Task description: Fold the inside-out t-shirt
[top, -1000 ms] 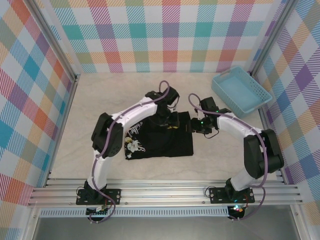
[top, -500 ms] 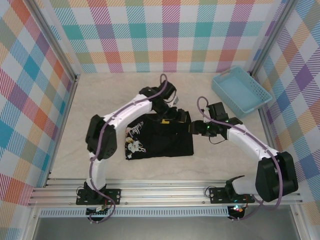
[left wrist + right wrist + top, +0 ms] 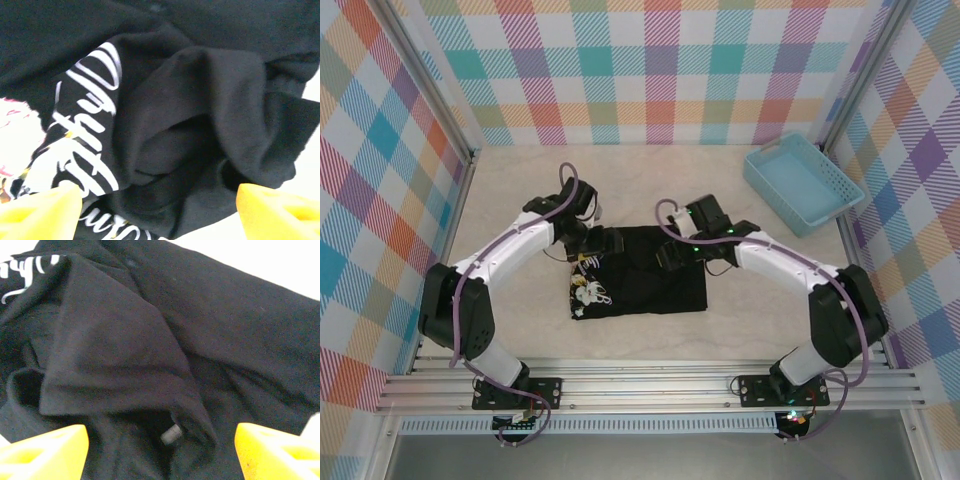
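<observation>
The inside-out t-shirt (image 3: 650, 280) lies as a black, roughly folded rectangle at the table's middle, its pink, white and yellow print (image 3: 588, 290) at the left end. My left gripper (image 3: 607, 243) hangs open over the shirt's upper left corner. In the left wrist view its yellow fingertips (image 3: 40, 210) straddle bunched black folds (image 3: 200, 125) beside white script lettering (image 3: 95, 165). My right gripper (image 3: 670, 258) is open above the shirt's upper middle. In the right wrist view its fingertips (image 3: 45, 452) flank a loose flap (image 3: 115, 350) and a small grey tag (image 3: 171, 434).
A light blue basket (image 3: 807, 183) stands at the back right corner. Checked walls close in the back and both sides. Bare beige table (image 3: 500, 290) lies left of and in front of the shirt.
Both grippers have opened. The left arm swung left from the shirt's top middle to its upper left corner. The right arm moved left from beside the shirt to over it.
</observation>
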You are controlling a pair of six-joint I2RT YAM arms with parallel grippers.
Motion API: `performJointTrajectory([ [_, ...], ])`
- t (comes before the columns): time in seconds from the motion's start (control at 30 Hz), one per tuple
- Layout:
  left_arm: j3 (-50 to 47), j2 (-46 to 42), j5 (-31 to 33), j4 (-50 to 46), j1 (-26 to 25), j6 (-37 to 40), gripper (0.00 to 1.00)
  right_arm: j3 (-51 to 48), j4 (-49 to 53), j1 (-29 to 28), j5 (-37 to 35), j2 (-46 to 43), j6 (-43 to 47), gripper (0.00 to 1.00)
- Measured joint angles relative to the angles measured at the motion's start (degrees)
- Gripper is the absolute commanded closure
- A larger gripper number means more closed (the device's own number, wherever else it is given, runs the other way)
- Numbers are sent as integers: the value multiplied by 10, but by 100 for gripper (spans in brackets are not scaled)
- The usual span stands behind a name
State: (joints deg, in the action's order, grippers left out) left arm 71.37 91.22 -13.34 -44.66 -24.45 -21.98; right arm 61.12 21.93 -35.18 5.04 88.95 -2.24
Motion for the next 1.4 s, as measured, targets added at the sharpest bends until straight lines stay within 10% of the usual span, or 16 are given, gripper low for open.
performJointTrajectory([
  [0.5,-82,-79,75,15,62,-5,19,180,32,-94,-97,198,40,30],
  [0.87,-107,-94,37,45,66,-7,19,197,113,-11,-236,212,14,71],
  [1.4,-118,-96,-7,79,59,10,18,266,206,78,-273,205,-17,42],
])
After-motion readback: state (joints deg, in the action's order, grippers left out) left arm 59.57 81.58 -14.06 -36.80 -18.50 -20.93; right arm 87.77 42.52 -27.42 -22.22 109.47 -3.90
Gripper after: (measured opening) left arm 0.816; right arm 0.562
